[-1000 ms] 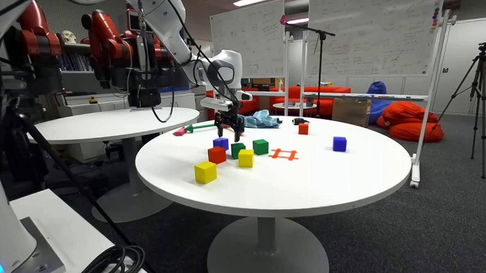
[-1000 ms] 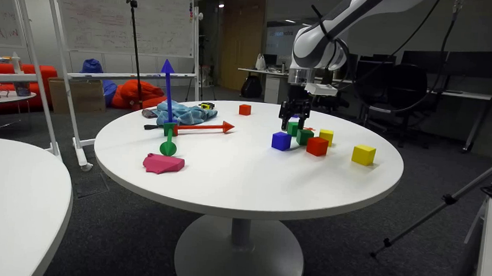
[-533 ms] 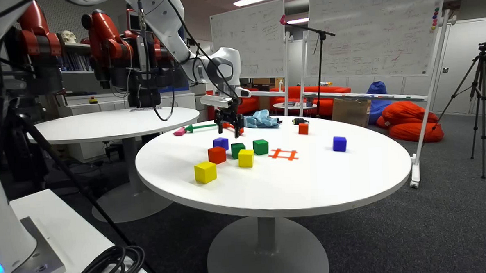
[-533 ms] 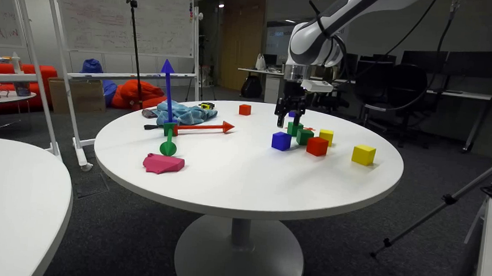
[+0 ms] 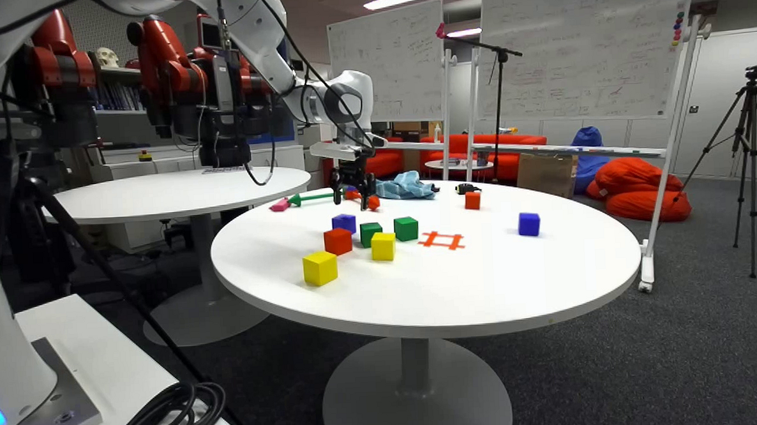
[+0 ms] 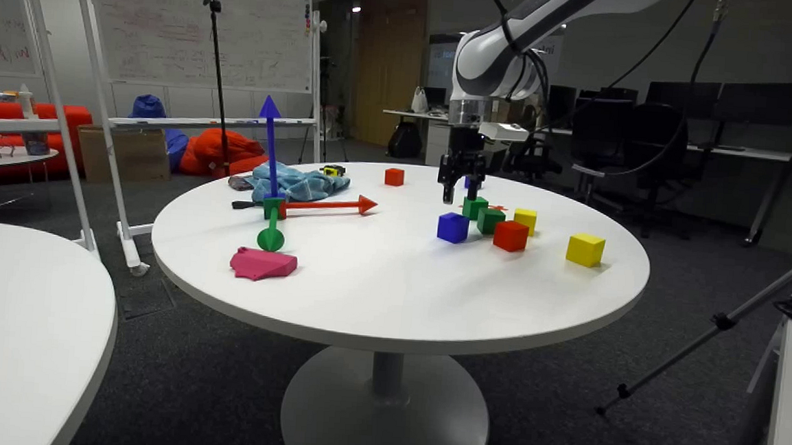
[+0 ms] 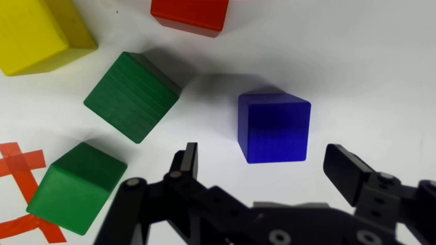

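gripper (image 6: 459,195) spread wide, holding nothing. blue cube (image 7: 277,132) sits lower, on the table (image 6: 364,289), near 2 green cubes (image 7: 133,98). it looks light, stiff, perhaps slightly slippery; hold probably best midway up 2 opposite side faces.

End effector (image 7: 262,154) is pointing pretty much straight down, fingers (image 7: 345,173) spread wide apart, wrist (image 6: 478,66) right above it, arm (image 6: 553,17) sloping up from there.
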Robot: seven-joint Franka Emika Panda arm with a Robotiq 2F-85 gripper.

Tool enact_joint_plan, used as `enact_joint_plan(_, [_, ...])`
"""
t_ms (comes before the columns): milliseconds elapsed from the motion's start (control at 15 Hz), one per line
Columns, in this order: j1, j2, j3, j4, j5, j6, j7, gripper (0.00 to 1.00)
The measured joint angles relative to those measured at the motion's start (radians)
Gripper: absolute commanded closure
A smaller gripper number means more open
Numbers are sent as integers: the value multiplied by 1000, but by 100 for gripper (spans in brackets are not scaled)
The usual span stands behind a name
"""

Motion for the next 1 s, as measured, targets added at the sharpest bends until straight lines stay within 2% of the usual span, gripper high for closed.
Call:
enact_joint_plan(667, [1, 113, 13, 142, 2, -69, -21, 0])
enact_joint_plan(1000, [1, 155, 20, 172, 5, -94, -21, 0])
